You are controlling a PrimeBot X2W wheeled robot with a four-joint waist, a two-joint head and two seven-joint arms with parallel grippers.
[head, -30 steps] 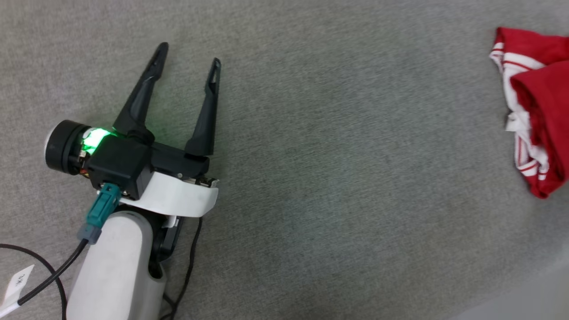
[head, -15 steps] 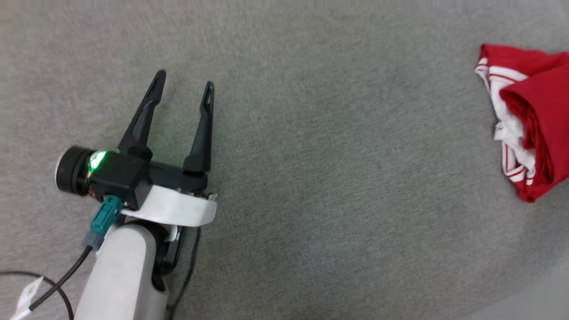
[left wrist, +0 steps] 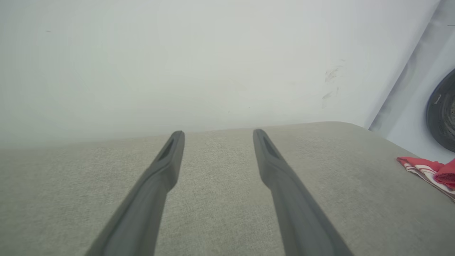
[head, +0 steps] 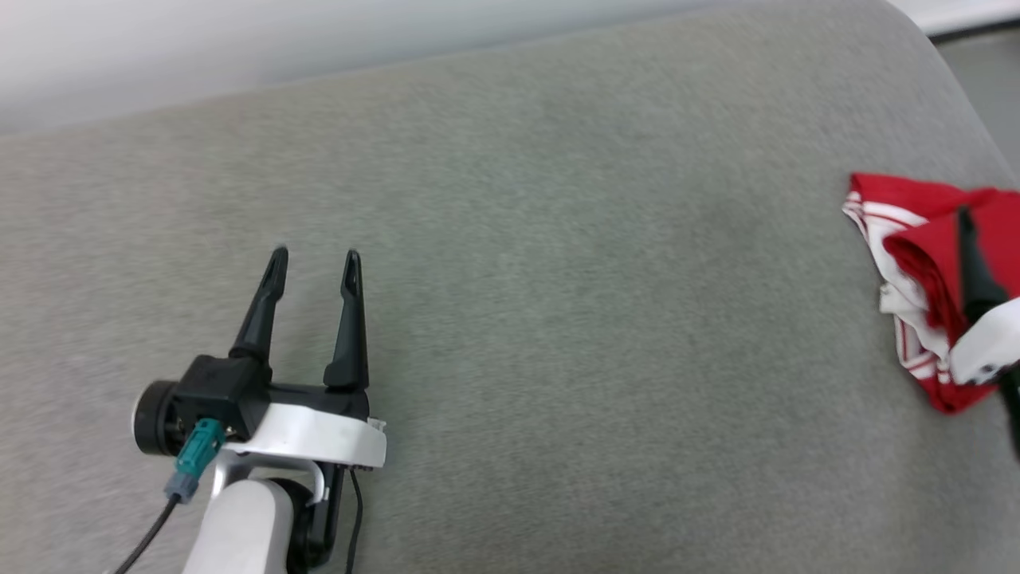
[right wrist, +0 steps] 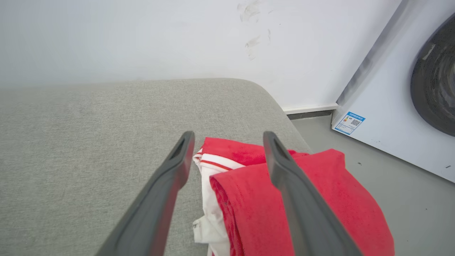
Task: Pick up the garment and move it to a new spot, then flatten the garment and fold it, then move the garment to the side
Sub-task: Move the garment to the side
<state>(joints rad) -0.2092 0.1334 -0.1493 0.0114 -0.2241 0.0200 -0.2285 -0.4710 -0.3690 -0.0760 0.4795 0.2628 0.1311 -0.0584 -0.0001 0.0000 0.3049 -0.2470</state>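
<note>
The garment (head: 904, 239), red with white striped trim, lies bunched at the right edge of a grey cushion (head: 558, 279). It also shows in the right wrist view as a folded-over heap (right wrist: 320, 188), and at the far right of the left wrist view (left wrist: 424, 166). My right gripper (right wrist: 229, 138) hovers open just above the garment, nothing between its fingers; one dark finger (head: 970, 255) and the white wrist show at the head view's right edge. My left gripper (head: 313, 259) stands open and empty over bare cushion at the lower left, its fingers (left wrist: 170, 160) pointing at the wall.
A pale wall (head: 239, 48) runs behind the cushion's far edge. Beyond the cushion's rounded right corner is grey floor (right wrist: 355, 142) and a white washing machine (right wrist: 398, 117) with a dark round door. The garment hangs partly over the cushion's right edge.
The head camera has tilted up, bringing the cushion's far edge and the wall into view. My right gripper has come in at the right edge over the garment. The garment lies as before.
</note>
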